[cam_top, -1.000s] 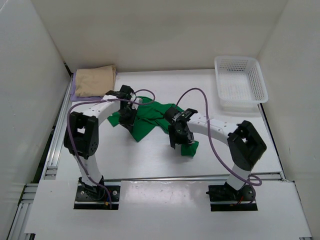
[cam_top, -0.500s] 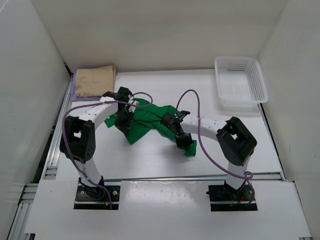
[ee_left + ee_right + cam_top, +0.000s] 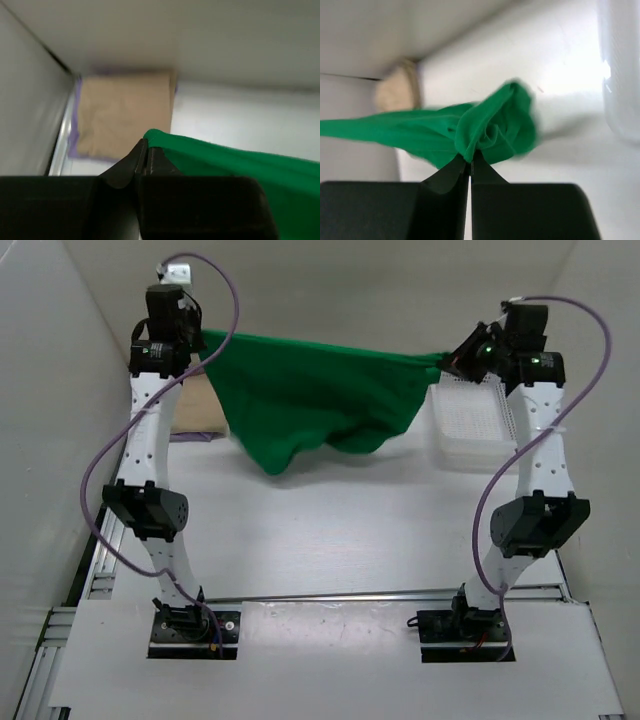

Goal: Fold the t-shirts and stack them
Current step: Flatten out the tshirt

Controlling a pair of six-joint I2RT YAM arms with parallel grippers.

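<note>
Top external view shows the big change: both arms, bent low over a crumpled heap a second ago, now stand tall at the back of the table [image 3: 330, 530], and the green t-shirt [image 3: 310, 390] is off the surface and stretched in the air between them. For the task, I judge this to be the spreading-out step: the cloth is lifted so it can be laid flat and folded. Folding itself is not yet begun.

The shirt hangs as a wide sheet, its top edge pulled nearly taut from left to right and its lower part sagging in loose, uneven lobes above the table. It partly hides the white basket [image 3: 480, 425] at the right.

The left gripper [image 3: 146, 150] is pinched closed on one upper corner, where the fabric runs off smooth. The right gripper [image 3: 470, 162] is likewise clamped shut, on a bunched knot of green at the other end.

Below the left grip, the tan t-shirt [image 3: 122, 112] lies folded on the lavender t-shirt [image 3: 75, 140] in the far left corner.
</note>
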